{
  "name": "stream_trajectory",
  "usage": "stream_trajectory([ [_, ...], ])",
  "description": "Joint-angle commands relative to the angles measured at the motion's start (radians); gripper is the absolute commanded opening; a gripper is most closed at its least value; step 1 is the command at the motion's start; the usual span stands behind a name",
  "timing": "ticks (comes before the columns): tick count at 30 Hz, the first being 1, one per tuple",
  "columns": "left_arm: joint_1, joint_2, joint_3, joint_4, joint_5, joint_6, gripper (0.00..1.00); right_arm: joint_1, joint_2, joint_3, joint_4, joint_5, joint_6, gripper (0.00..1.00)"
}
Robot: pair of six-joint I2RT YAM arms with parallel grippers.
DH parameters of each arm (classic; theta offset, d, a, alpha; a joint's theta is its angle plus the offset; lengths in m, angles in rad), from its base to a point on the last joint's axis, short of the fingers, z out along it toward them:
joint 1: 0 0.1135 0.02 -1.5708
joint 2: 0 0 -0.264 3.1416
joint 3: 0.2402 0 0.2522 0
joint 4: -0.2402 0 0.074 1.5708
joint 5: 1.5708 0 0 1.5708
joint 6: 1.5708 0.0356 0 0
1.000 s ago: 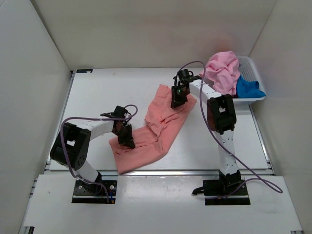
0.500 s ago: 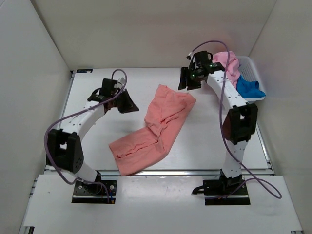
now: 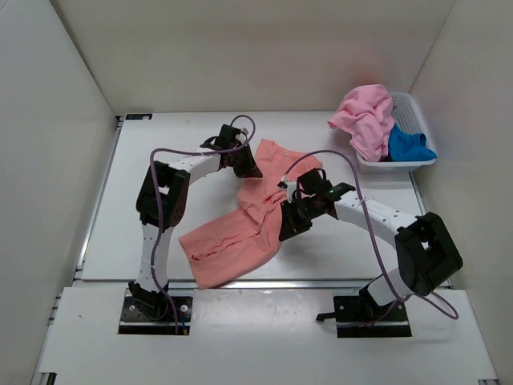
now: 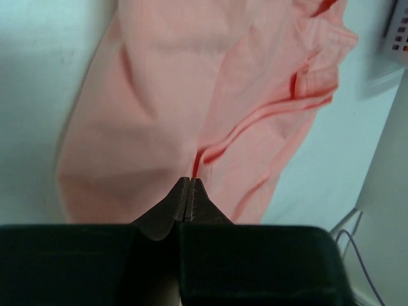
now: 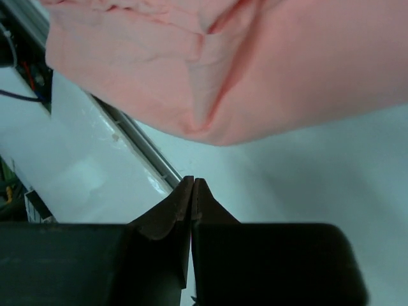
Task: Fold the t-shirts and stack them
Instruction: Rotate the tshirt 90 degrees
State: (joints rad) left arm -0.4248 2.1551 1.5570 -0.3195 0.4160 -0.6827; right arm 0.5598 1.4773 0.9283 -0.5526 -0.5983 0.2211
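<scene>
A salmon t-shirt (image 3: pixel 232 241) lies crumpled and slantwise on the table, also filling the left wrist view (image 4: pixel 166 95) and the top of the right wrist view (image 5: pixel 255 76). My left gripper (image 3: pixel 247 168) (image 4: pixel 190 180) is shut, its tips at a crease on the shirt's far left part; no cloth shows between the jaws. Beside the shirt's right edge, my right gripper (image 3: pixel 287 228) (image 5: pixel 193 180) is shut over bare table with nothing in it. A pink t-shirt (image 3: pixel 365 120) and a blue t-shirt (image 3: pixel 409 144) sit heaped in the basket.
The white plastic basket (image 3: pixel 417 164) stands at the far right corner, with its edge in the left wrist view (image 4: pixel 398 32). White walls enclose the table (image 3: pixel 160 200) on three sides. A metal rail (image 5: pixel 134 137) runs along the table's near edge.
The left arm has swung from the table's left side onto the salmon shirt's far end. The right arm has come down from near the basket to the shirt's right edge. The shirt lies as before.
</scene>
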Motion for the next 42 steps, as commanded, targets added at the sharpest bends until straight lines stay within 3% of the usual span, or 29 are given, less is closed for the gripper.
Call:
stream_trajectory([
  [1,-0.022,0.028,0.116,-0.041,-0.071,0.035,0.04,0.069,-0.022,-0.034,0.233,-0.094,0.046,0.00],
  [7,-0.042,0.115,0.193,-0.110,-0.202,0.054,0.03,0.184,0.096,-0.029,0.345,-0.065,0.060,0.00],
  [13,-0.037,0.242,0.345,-0.191,-0.304,0.072,0.03,0.242,0.193,0.001,0.234,0.145,0.000,0.00],
  [20,0.011,0.469,0.790,-0.374,-0.352,0.038,0.03,0.086,0.179,-0.009,0.080,0.382,-0.031,0.01],
  [22,0.030,0.567,0.985,-0.436,-0.381,0.017,0.02,0.062,0.175,0.000,0.065,0.382,-0.072,0.00],
  [24,0.040,0.609,1.058,-0.451,-0.385,-0.012,0.01,0.042,0.153,0.021,0.074,0.355,-0.114,0.00],
  [31,0.070,0.536,0.893,-0.325,-0.358,-0.069,0.01,0.161,0.152,0.130,0.219,0.164,-0.114,0.00],
  [42,0.101,0.542,0.924,-0.359,-0.342,-0.028,0.01,0.278,0.356,0.188,0.442,-0.001,0.014,0.01],
])
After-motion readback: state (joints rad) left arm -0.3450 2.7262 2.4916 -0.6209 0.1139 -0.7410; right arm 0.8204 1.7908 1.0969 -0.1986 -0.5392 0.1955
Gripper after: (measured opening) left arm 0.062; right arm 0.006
